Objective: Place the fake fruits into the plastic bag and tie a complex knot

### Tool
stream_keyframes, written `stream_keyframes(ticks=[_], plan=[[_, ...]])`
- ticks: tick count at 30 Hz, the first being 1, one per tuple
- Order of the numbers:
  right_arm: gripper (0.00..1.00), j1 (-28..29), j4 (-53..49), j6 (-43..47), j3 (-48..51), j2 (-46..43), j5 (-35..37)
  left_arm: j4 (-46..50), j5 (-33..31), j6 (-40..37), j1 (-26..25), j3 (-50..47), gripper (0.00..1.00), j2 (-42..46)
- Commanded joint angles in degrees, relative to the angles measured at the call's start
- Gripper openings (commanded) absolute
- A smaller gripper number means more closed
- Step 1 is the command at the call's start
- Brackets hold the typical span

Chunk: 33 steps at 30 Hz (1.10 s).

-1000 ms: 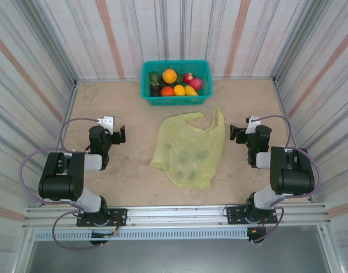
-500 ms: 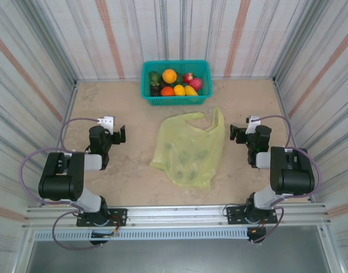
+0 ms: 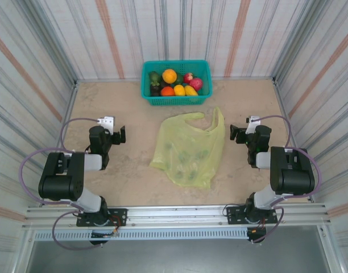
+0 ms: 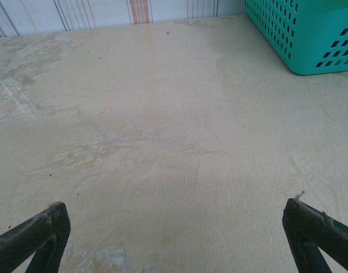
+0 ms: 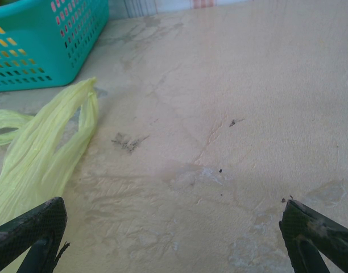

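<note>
Between left hand (image 3: 119,135) and right hand (image 3: 236,133), both open: plastic bag (image 3: 188,151).

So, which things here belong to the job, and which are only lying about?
For the job:
fake fruits, in the teal basket
plastic bag, flat on the table, handles untied

Only lying about:
teal basket, which just holds the fruits
table

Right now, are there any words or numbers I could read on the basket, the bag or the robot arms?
No words or numbers can be read anywhere.
The teal basket, the plastic bag and the fake fruits carry no print.
The left arm and right arm show no label that I can make out.
</note>
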<state>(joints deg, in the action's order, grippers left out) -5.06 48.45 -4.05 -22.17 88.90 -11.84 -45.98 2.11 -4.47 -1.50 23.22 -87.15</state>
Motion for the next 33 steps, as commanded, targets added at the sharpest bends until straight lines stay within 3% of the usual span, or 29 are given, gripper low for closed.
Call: stream_keyframes(ticks=[1, 4, 6, 11, 19, 20, 22, 25, 28, 30, 31, 33], plan=[[0.99, 0.6, 1.3, 1.4, 0.7, -0.9, -0.3, 3.3, 3.8, -1.7, 0.3, 1.7, 0.99, 1.7], [0.99, 2.6, -3.6, 3.3, 1.0, -7.9, 2.0, 14.5, 5.5, -4.4, -1.1, 6.3, 0.99, 5.9], [0.99, 4.3, -13.2, 5.0, -1.6, -13.5, 2.4, 22.0, 3.0, -7.6, -5.0, 10.1, 0.99, 9.0], [0.99, 9.1, -20.0, 3.0, -5.4, -21.8, 5.1, 18.9, -2.6, -12.8, -16.6, 12.4, 0.99, 15.7], [0.99, 27.9, -46.5, -0.9, -12.8, -43.1, 11.7, 38.2, -0.4, -8.2, -31.5, 17.3, 0.99, 29.6], [0.99, 30.6, -50.7, -1.1, -15.1, -44.9, 12.1, 40.6, -1.5, -6.1, -33.0, 17.3, 0.99, 32.1], [0.99, 34.7, -57.9, -2.5, -18.6, -47.7, 11.9, 46.5, -10.4, 0.5, -36.7, 18.6, 0.99, 36.0], [0.99, 40.9, -68.4, -7.3, -24.4, -50.2, 14.9, 62.7, -21.3, 7.8, -41.8, 27.1, 0.99, 37.9], [0.99, 50.4, -86.1, -15.0, -36.3, -46.6, 31.0, 88.3, -25.0, 20.4, -42.3, 41.3, 0.99, 34.5], [0.99, 54.9, -105.3, -26.2, -48.9, -39.9, 42.1, 99.9, -32.3, 28.7, -41.5, 47.0, 0.99, 31.9], [0.99, 54.2, -113.4, -27.8, -55.8, -36.0, 40.9, 101.1, -29.6, 28.8, -38.8, 47.4, 0.99, 31.2], [0.99, 51.0, -119.4, -26.2, -61.6, -32.5, 38.9, 101.4, -18.5, 29.9, -32.7, 48.2, 0.99, 30.4]])
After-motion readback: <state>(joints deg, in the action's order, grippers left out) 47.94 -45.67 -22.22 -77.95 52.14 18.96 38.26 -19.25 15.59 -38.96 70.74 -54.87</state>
